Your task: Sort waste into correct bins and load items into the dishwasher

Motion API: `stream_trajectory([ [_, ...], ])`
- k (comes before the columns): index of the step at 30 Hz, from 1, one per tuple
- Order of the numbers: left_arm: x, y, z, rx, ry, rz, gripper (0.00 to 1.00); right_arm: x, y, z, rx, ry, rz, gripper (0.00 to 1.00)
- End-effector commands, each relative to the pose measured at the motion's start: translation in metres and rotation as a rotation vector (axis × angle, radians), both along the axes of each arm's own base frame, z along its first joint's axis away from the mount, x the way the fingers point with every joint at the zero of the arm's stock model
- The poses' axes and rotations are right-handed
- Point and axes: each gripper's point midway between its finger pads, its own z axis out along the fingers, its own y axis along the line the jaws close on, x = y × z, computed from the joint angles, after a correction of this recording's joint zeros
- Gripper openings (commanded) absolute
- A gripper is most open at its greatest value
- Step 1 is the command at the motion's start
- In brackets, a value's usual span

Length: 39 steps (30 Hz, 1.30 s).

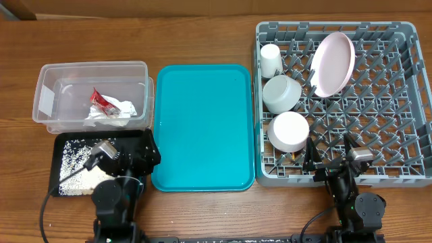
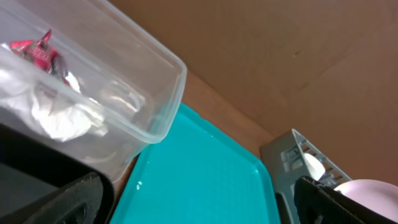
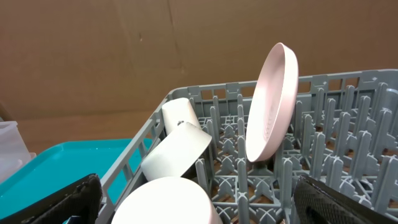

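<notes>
The clear tub [image 1: 91, 73] holds the crumpled napkin [image 1: 111, 116] and the red wrapper [image 1: 101, 101]; both show in the left wrist view, napkin [image 2: 62, 118] and wrapper [image 2: 40, 53]. Rice grains [image 1: 71, 167] lie in the black tray [image 1: 67, 140]. The grey rack [image 1: 378, 128] holds the pink plate [image 1: 332, 64] on edge, the white cup [image 1: 271, 59] and two bowls [image 1: 281, 93] [image 1: 289, 130]. I cannot make out the chopsticks. My left gripper [image 1: 145, 154] is open and empty over the black tray's right end. My right gripper [image 1: 331, 158] is open and empty at the rack's front edge, next to the near bowl [image 3: 168, 202].
The teal tray [image 1: 202, 128] lies between the bins and the rack, with nothing on it. It also shows in the left wrist view [image 2: 199, 180]. Brown cardboard stands behind the table. The rack's right half holds only upright pegs.
</notes>
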Motion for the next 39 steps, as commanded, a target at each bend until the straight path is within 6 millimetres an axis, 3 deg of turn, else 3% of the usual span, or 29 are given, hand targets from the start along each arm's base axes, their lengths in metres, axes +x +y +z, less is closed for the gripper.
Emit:
stream_trajectory([
  [1,-0.004,0.003,-0.018,0.018,0.006,0.016,1.0,0.0,0.0,-0.002,0.003,-0.004,0.003,1.0],
  [12,-0.014,0.004,-0.021,0.46,0.003,-0.054,1.0,0.0,0.0,-0.002,0.003,-0.004,0.003,1.0],
  [20,-0.017,0.003,0.0,0.684,-0.093,-0.066,1.0,0.0,0.0,-0.002,0.003,-0.004,0.003,1.0],
  [39,-0.018,-0.01,0.004,0.753,-0.128,-0.118,1.0,0.0,0.0,-0.002,0.003,-0.004,0.003,1.0],
])
